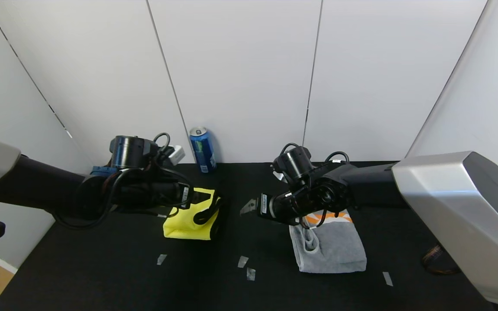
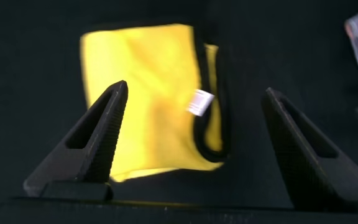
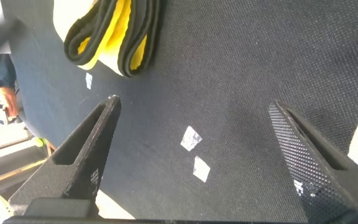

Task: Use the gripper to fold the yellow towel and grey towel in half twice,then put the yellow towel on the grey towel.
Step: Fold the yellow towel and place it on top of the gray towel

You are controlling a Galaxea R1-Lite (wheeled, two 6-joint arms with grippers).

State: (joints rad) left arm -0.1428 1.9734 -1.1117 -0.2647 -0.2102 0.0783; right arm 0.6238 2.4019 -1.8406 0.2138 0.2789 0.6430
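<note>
Towels lay folded on a black surface (image 1: 102,276), well apart from each other. The yellow towel (image 1: 187,222), a compact folded bundle with black edge trim and a small white tag (image 2: 199,102), sat left of the surface's middle, toward its far edge. The grey towel (image 1: 333,247), also folded, lay to the right of the middle, with orange marks at the end nearer the far edge. The left pincer (image 2: 191,140) hovered over the yellow towel with its two dark fingers (image 2: 98,134) spread wide and nothing between them; in the left wrist view the yellow cloth showed beneath the gap, apart from the fingers. The right pincer (image 3: 197,155) hung between the two towels, just beside the grey one, its jaws likewise spread wide and holding nothing, with bare black surface and small pale tape scraps (image 3: 192,138) below it. A blue drink can (image 1: 202,149) stood upright at the far edge against the white wall panels (image 1: 240,65). More pale tape scraps (image 1: 243,261) lay scattered toward the near edge.
</note>
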